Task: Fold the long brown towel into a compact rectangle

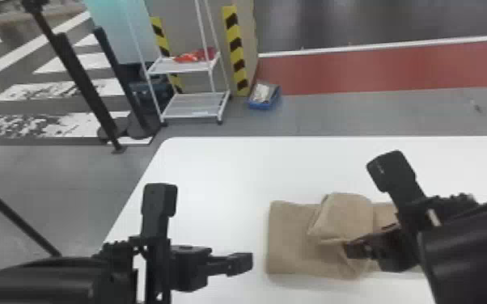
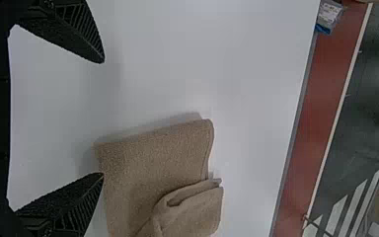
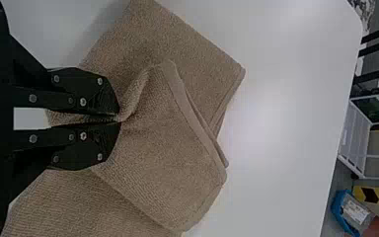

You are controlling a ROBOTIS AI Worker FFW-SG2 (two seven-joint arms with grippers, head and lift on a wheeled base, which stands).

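brown towel (image 1: pixel 346 214) lying part-folded on desk (image 1: pixel 222 174), toward 4 o'clock in head view. fold (image 3: pixel 132 101) being pinched by right gripper (image 3: pixel 120 118), fingers closed together; left gripper (image 2: pixel 103 118) hanging wide open, empty, at towel's 9 o'clock side. skewed flap (image 3: pixel 168 148) needing to be squared toward 9 o'clock, then smoothed, without base layer (image 1: pixel 289 242) being dragged.

In the head view's lower left, a rounded, smooth black left arm shell (image 1: pixel 48 283), with a jointed matte-black left pincer (image 1: pixel 241 262); lower right, a broad, rounded black right arm shell (image 1: pixel 477 250), with a black right pincer (image 1: pixel 352 249). Above both, rounded black blocks (image 1: pixel 392 169) on stems, faint pale marks on the right-hand one. In the left wrist view, tapered black fingers (image 2: pixel 76 27), diagonally ribbed; in the right, black plates (image 3: pixel 34 94) with round silvery screws (image 3: pixel 83 101).
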